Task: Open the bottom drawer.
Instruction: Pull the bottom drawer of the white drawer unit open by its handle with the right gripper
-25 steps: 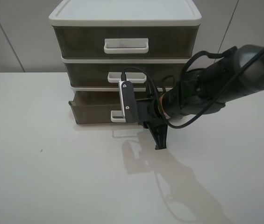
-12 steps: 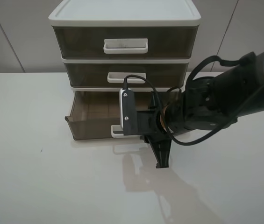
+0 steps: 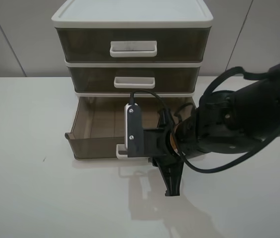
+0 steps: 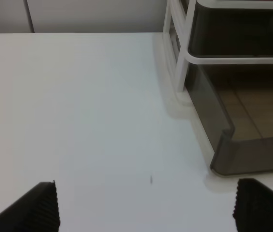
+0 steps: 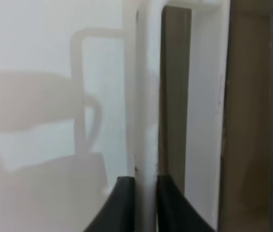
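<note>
Soft, even overhead light leaves the white surface (image 3: pixel 40 198) bright and faintly glossy; the arm (image 3: pixel 249 119) throws a pale shadow onto it; the bottom drawer (image 3: pixel 92 146) reads murky; the right claw (image 5: pixel 145 205) is blurred close up.

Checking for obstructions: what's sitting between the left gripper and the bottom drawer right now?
In the left wrist view, only bare white table lies between the left gripper and the bottom drawer, apart from one tiny dark speck.
</note>
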